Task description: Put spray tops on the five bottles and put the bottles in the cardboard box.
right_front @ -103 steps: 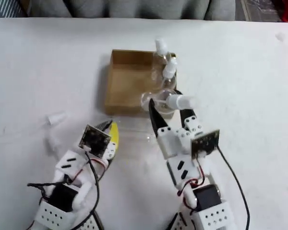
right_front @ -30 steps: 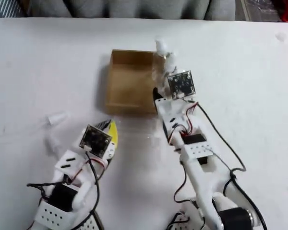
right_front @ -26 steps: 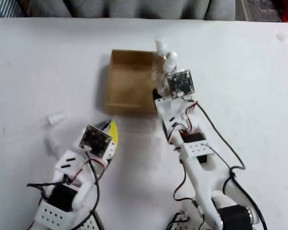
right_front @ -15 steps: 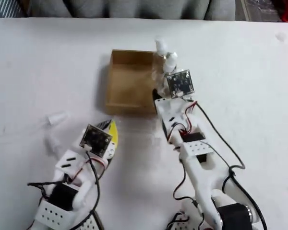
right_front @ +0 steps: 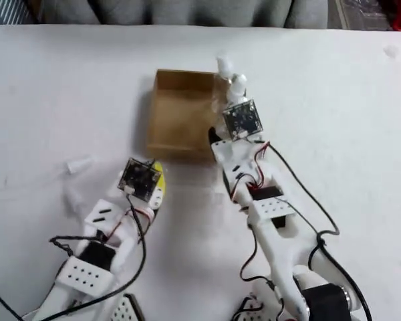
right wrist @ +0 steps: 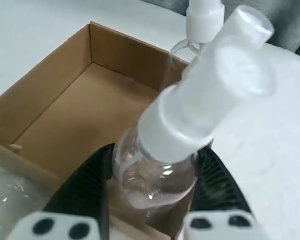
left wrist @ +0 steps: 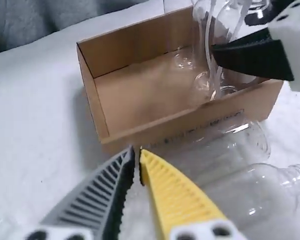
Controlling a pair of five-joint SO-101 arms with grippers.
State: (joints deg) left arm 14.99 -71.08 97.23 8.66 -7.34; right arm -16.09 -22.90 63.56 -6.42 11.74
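Right gripper – you have it clamped on a bottle, one black finger on each side of the clear body. The spray top is on and the bottle is tilted. Its base sits low in the box, at the right end by the near wall. A second bottle, also capped, stands just behind it.

Left gripper – grey and yellow fingers are pressed together with nothing between them. It sits on your side of the box, with the tips pointing at the near wall but not touching it.

Two bare bottles lie on their sides on the table, close against the outside of that near wall (the nearer one shows an open neck). They are beside the left gripper's yellow finger but apart from it.

A loose top lies on the table, well left of the box.
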